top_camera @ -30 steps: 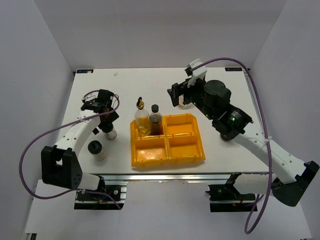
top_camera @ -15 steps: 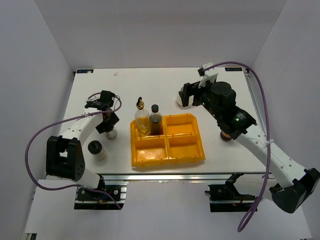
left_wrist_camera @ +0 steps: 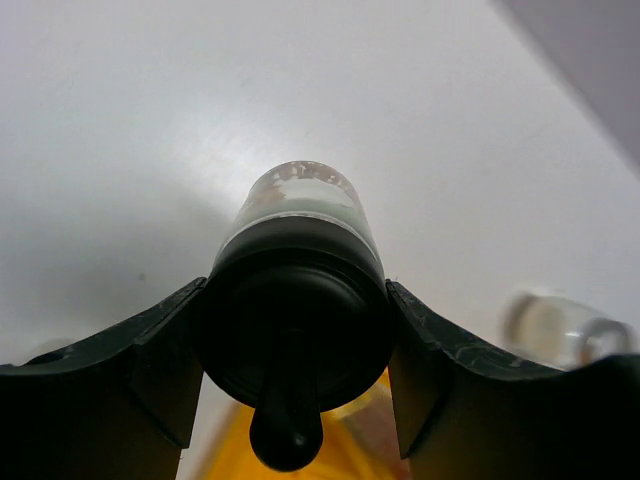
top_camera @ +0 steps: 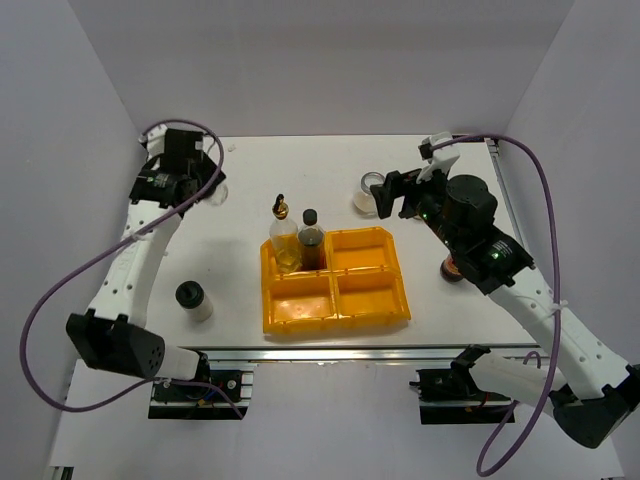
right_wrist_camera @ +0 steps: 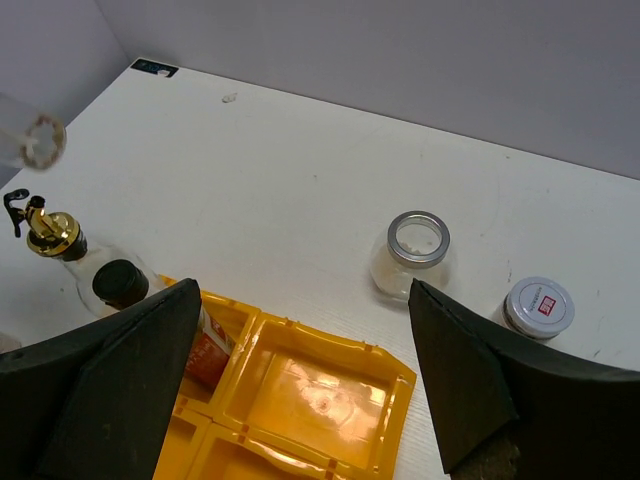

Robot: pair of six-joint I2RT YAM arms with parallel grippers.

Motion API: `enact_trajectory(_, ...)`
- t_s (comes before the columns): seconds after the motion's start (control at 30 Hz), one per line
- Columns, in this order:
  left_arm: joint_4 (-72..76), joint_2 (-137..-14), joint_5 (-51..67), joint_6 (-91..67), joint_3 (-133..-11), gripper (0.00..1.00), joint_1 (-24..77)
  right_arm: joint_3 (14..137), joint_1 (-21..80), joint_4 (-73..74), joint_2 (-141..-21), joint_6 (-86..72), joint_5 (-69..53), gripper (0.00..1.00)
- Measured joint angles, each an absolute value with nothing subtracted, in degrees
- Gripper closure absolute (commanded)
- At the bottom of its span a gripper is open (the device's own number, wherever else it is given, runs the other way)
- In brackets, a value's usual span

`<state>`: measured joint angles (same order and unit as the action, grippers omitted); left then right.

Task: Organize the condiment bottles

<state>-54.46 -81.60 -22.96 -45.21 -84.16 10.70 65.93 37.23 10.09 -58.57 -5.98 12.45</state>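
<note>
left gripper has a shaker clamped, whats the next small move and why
Probably carry it right, toward the yellow tray. The left gripper is shut on the black-lidded shaker, by its lid, at the far left of the table, away from the tray. Three tray compartments show bare; only the back-left holds bottles.

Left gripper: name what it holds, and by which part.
The left gripper is shut on a shaker, gripping it by its black lid and holding it off the table. The right gripper is open and holds nothing.

No legible text anywhere; red print on the silver-lidded jar (right_wrist_camera: 538, 306) too small to read
</note>
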Motion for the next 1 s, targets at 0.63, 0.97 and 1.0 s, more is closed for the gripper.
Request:
enact_trajectory(0.63,-50.63,-103.85,-17.02,-23.7,-128.09,1.0,41.28,61.54,35.33,12.97,-50.26,-13.54,27.7,0.11)
enact_trajectory(0.97,-53.21,-111.24,-13.85,-17.5,-125.69,1.0,50.22,50.37,18.55,24.01,-42.74,-25.52,36.69,0.11)
enact_trajectory(1.0,-53.32,-111.48,-13.91,-17.21,-125.34,1.0,50.72,49.91,17.98,24.12,-42.74,-25.89,35.97,0.11)
